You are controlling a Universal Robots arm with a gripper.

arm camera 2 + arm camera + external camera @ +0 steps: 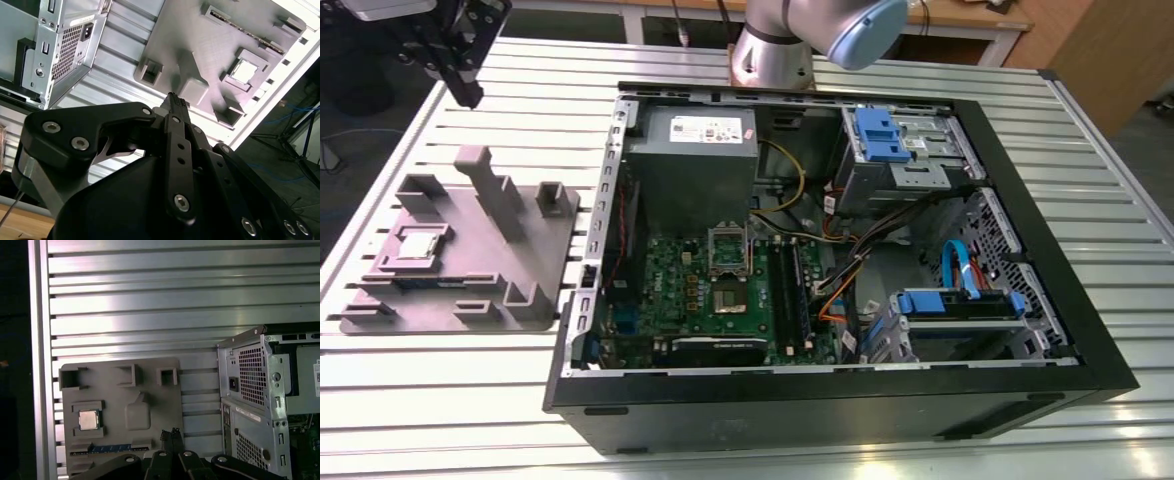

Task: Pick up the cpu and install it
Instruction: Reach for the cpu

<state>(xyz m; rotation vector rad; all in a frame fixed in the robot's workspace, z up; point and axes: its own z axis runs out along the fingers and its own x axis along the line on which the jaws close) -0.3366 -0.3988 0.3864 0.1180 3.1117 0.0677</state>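
The cpu [420, 243] is a small silver square lying in a recess of the grey plastic tray [520, 300], on the table at the exterior view's left. Both wrist views look down on it, cpu [245, 71] and cpu [88, 420]. My black gripper [467, 95] hangs well above the tray's far end, apart from the cpu. Its fingers [171, 434] are shut with nothing between them, as the gripper [175, 100] also shows in the second wrist view. On the green motherboard [680, 300] inside the open computer case [1041, 300], the socket [727, 250] stands open.
The tray has upright posts [487, 185] close to the cpu. In the case, a grey power supply [694, 170] sits behind the motherboard, with drive bays [894, 145] and cables [854, 270] beside it. The arm's base [774, 50] stands behind the case on the slatted metal table [454, 400].
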